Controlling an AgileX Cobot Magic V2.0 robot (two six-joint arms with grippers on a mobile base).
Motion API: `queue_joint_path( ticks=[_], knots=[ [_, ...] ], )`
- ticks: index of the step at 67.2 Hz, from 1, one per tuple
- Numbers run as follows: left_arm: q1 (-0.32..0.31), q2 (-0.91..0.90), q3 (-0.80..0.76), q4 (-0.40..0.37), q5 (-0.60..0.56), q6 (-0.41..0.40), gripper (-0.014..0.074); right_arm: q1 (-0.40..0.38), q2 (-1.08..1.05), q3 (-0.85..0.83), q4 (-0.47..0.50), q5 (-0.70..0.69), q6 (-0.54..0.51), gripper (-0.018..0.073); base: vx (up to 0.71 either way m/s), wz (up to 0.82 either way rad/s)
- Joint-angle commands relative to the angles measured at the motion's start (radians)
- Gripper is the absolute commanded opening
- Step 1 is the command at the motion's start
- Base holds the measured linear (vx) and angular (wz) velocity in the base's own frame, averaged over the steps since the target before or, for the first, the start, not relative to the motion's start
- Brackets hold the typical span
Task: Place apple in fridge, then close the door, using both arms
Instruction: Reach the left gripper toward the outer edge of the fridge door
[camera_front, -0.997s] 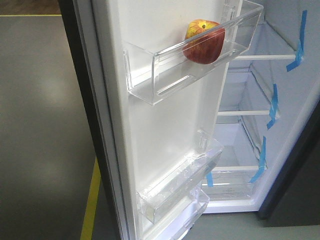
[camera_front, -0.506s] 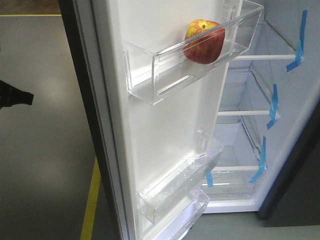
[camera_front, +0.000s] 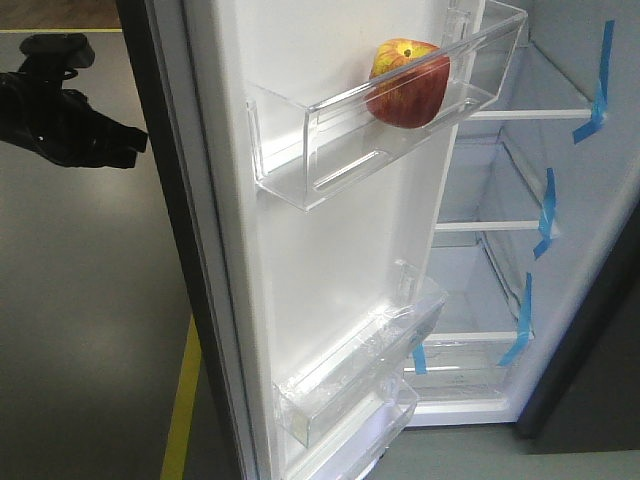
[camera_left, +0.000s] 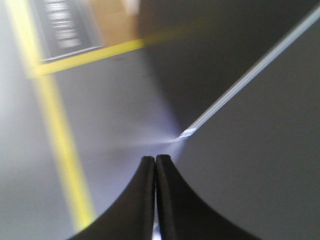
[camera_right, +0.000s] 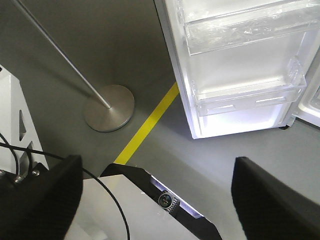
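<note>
The red and yellow apple (camera_front: 407, 82) sits in the upper clear bin (camera_front: 330, 150) on the white inner face of the open door (camera_front: 330, 290). The fridge (camera_front: 500, 270) is open on the right, with white shelves and blue tape strips. My left arm's gripper (camera_front: 128, 143) hangs at the upper left, just left of the door's dark outer edge (camera_front: 165, 200). In the blurred left wrist view the gripper (camera_left: 155, 159) is shut and empty, facing the dark grey door outside (camera_left: 250, 165). My right gripper (camera_right: 157, 161) is open and empty, low and well back from the door's bottom bins (camera_right: 245, 95).
A yellow floor line (camera_front: 182, 400) runs beside the door's foot and shows in the right wrist view (camera_right: 147, 125). A round metal stand base (camera_right: 109, 107) with a slanted pole stands left of the door. The robot's white base (camera_right: 130, 210) lies below the right gripper.
My left arm has come into the front view from the left and moved right towards the door's outer edge. The apple and the door have not moved.
</note>
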Motion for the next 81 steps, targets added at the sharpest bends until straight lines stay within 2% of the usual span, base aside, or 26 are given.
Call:
queue_joint_path(
  ticks=[1, 10, 22, 32, 40, 65, 81],
  knots=[
    [-0.002, -0.008, -0.066, -0.160, 0.001, 0.058, -0.0006, 0.000, 0.017, -0.021, 0.023, 0.015, -0.008, 0.0580, 0.00, 0.00],
    [-0.003, 0.016, -0.075, -0.298, 0.037, 0.151, -0.0006, 0.000, 0.017, -0.021, 0.023, 0.015, -0.008, 0.0580, 0.00, 0.00],
    [-0.003, 0.017, -0.072, -0.390, 0.097, 0.201, -0.0006, 0.000, 0.017, -0.021, 0.023, 0.015, -0.008, 0.0580, 0.00, 0.00],
    [-0.012, 0.017, -0.072, -0.421, 0.139, 0.220, -0.0006, 0.000, 0.017, -0.021, 0.023, 0.015, -0.008, 0.0580, 0.00, 0.00],
    [-0.043, 0.015, -0.072, -0.424, 0.148, 0.223, -0.0006, 0.000, 0.017, -0.021, 0.023, 0.015, -0.009, 0.0580, 0.00, 0.00],
    [-0.155, 0.014, -0.072, -0.517, 0.158, 0.285, -0.0006, 0.000, 0.017, -0.021, 0.023, 0.014, -0.009, 0.0580, 0.00, 0.00],
    [-0.253, 0.014, -0.072, -0.577, 0.159, 0.352, -0.0006, 0.000, 0.017, -0.021, 0.023, 0.014, -0.009, 0.0580, 0.00, 0.00]
  ],
)
